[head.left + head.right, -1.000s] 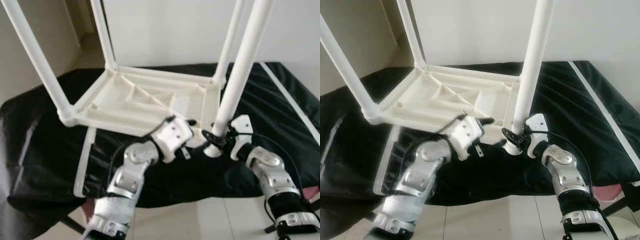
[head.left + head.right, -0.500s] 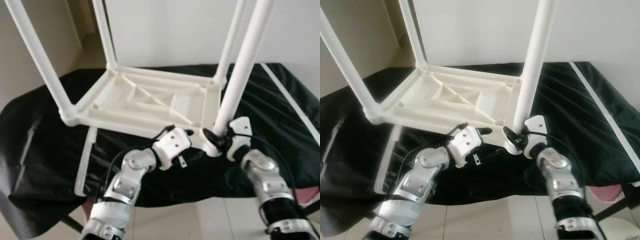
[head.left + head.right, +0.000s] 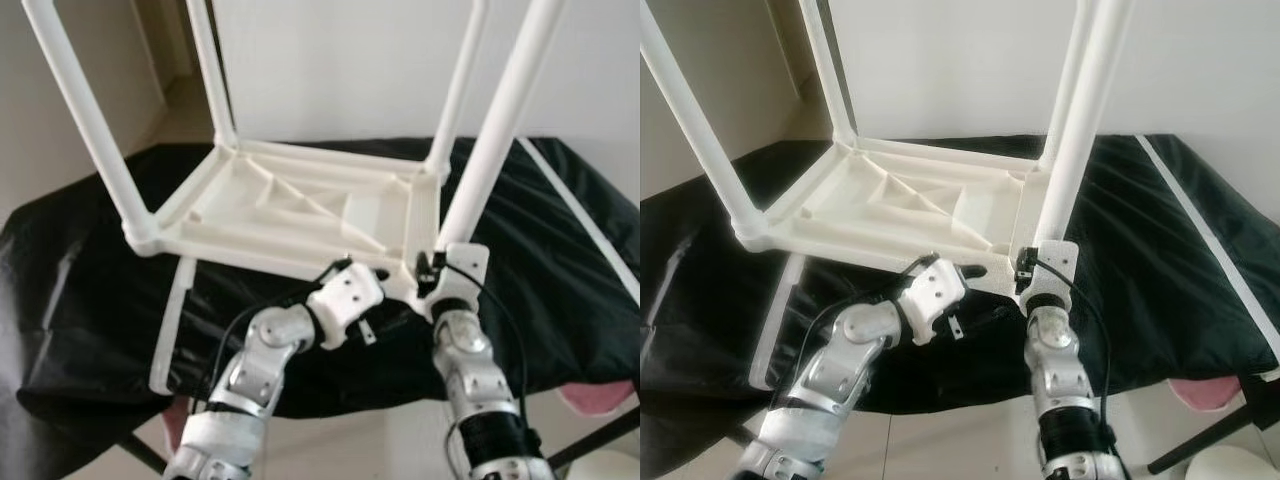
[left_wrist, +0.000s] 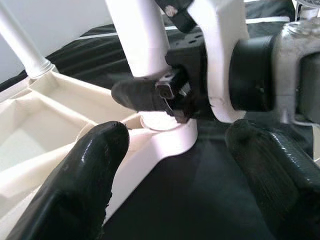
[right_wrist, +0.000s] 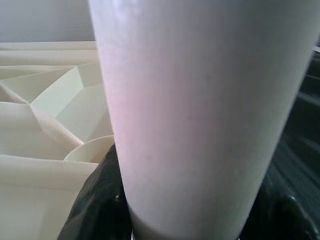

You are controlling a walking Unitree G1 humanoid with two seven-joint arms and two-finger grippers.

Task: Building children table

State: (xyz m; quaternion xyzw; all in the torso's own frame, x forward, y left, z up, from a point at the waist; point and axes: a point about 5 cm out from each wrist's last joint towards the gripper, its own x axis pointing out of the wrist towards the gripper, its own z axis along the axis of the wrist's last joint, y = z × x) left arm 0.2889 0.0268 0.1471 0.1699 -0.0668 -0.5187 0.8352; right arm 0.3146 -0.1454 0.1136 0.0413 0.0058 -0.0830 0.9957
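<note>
Upside down on the black cloth [image 3: 90, 290], the white plastic children table [image 3: 300, 205], ribbed underside up, four tube legs rising from its corners. Looks light and stiff, smooth enough to slip; probably easy to tip or slide on the cloth if pushed sideways. Best taken low on a leg, close to the socket, where a push goes straight down into the corner.

Near right corner: the leg [image 3: 1080, 130], seated or nearly seated in its socket. Right gripper [image 3: 432, 272] clamped on that leg just above the socket, black fingers [image 5: 95, 205] pressed to either side of the tube. Left gripper [image 4: 172, 172] just beside the same corner, fingers apart and holding nothing, one fingertip [image 4: 90, 165] near the tabletop's edge.

Around: a loose white strip [image 3: 170, 325] lying on the cloth beside the left edge of the tabletop, another white strip [image 3: 585, 215] along the right; pale floor [image 3: 380, 440] below. Nothing between the grippers and the corner; the other legs well apart.
</note>
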